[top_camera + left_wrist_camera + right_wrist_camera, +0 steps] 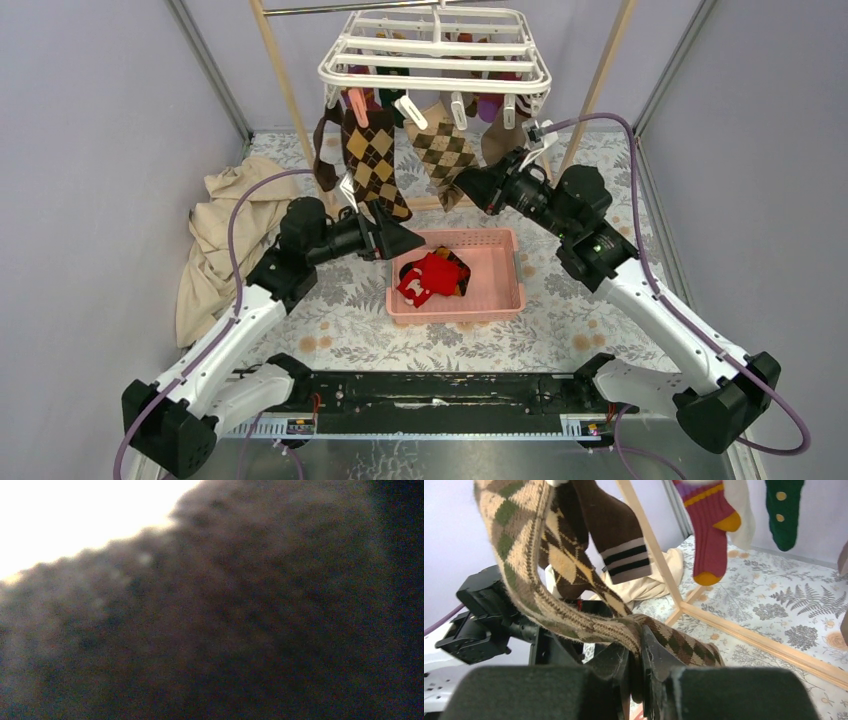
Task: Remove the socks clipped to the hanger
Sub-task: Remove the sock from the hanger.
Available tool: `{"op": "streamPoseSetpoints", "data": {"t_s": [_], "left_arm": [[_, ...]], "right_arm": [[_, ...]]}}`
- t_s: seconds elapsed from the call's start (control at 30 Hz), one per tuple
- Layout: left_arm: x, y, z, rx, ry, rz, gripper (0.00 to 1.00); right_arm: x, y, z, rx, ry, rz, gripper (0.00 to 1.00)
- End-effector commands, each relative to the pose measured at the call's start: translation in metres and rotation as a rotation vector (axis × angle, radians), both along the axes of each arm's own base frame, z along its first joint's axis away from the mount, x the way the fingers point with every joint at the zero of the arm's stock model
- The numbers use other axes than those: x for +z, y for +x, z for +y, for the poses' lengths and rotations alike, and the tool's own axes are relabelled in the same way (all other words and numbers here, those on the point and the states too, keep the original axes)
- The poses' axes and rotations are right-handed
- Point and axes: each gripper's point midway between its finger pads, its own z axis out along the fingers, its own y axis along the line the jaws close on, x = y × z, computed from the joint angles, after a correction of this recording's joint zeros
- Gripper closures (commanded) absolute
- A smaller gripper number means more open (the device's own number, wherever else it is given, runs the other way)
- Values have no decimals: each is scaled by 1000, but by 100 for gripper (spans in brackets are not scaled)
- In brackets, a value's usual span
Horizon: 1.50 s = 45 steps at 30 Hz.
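The white hanger [435, 50] hangs at the top centre with several socks clipped under it. My right gripper [466, 186] is shut on the lower part of a tan argyle sock [443, 150]. In the right wrist view its jaws [640, 642] pinch that sock [524, 575], which bends up to its clip. My left gripper [405, 238] stands open at the toe of a brown-yellow argyle sock [372, 160]. Blurred dark brown fabric [225, 620] fills the left wrist view and hides the fingers. A brown striped sock [616, 540], a maroon one [709, 535] and a green one [781, 510] hang behind.
A pink basket [500, 270] below the hanger holds red socks [425, 278]. A beige cloth [225, 230] lies heaped at the left. Light wooden poles [285, 90] stand either side of the hanger, with a wooden base rail [754, 637] on the floral mat.
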Motion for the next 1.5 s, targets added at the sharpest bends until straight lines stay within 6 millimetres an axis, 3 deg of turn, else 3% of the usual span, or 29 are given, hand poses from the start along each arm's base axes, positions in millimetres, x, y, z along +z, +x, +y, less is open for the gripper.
{"op": "streamPoseSetpoints", "data": {"t_s": [0.0, 0.43, 0.7, 0.93, 1.1, 1.47], "left_arm": [[19, -5, 4, 7, 3, -53, 1], [56, -31, 9, -36, -86, -233, 1], [48, -30, 10, -5, -55, -276, 1], [54, -36, -1, -34, -69, -335, 1], [46, -36, -4, -29, -36, -368, 1], [31, -11, -11, 66, 83, -403, 1]], "right_arm": [[28, -28, 3, 112, 24, 2, 87], [32, -61, 20, 313, 173, 174, 88], [36, -66, 29, 389, 259, 245, 90], [34, -59, 32, 376, 283, 278, 92], [33, -55, 35, 372, 287, 296, 92], [39, -61, 36, 400, 294, 304, 93]]}}
